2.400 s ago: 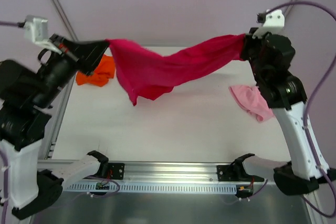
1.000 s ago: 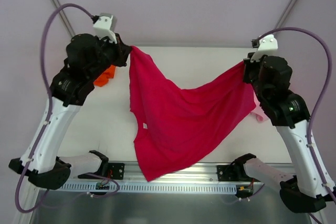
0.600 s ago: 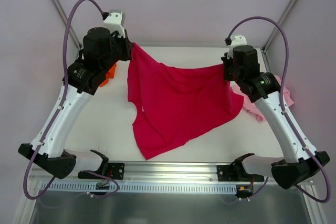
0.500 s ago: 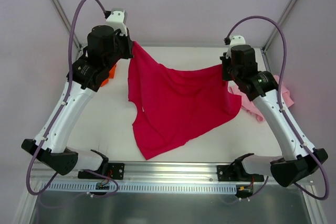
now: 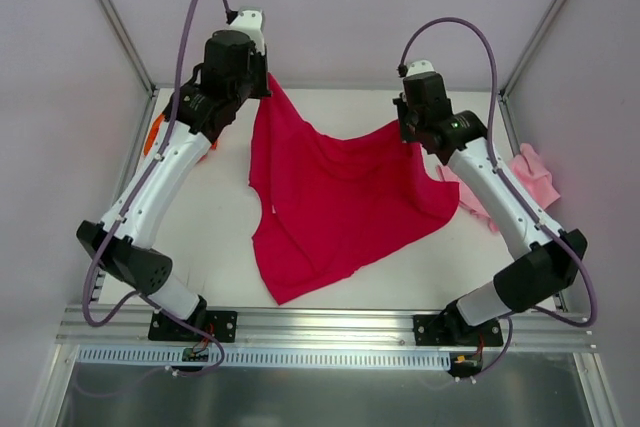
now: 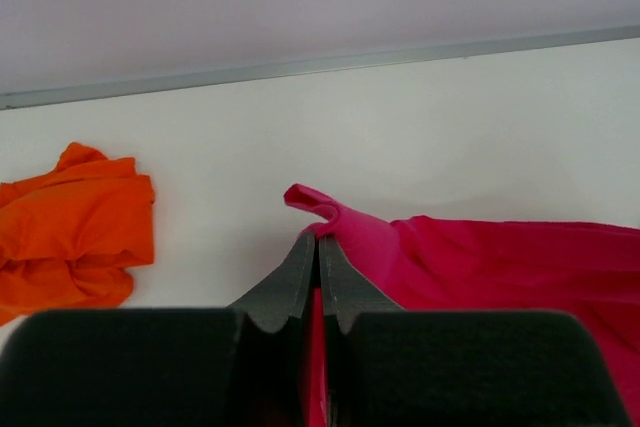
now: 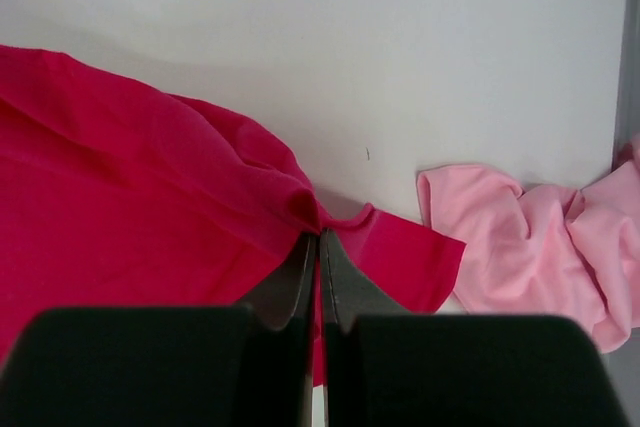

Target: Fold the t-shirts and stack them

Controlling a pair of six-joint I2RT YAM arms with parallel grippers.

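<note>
From above, the crimson t-shirt point(image 5: 345, 197) lay spread over the middle of the tabletop point(image 5: 200, 237), with its far edge held up at two points. The left gripper point(image 5: 268, 80) pinched one point near the far-left corner, and the right gripper point(image 5: 408, 129) pinched the other toward the far right. The orange t-shirt point(image 5: 156, 135) showed only as a sliver behind the left arm at the left edge. The pink t-shirt point(image 5: 530, 172) lay crumpled at the right edge. In the left wrist view the jaws were clamped on a crimson fold, and the orange t-shirt point(image 6: 75, 227) sat bunched well apart from it. In the right wrist view the jaws were shut on crimson cloth beside a sleeve, with the pink t-shirt point(image 7: 530, 237) just beside it. The step in hand looked like laying the crimson t-shirt flat before folding. The next move probably called for lowering both points evenly, keeping the cloth taut, and only then letting go.
</note>
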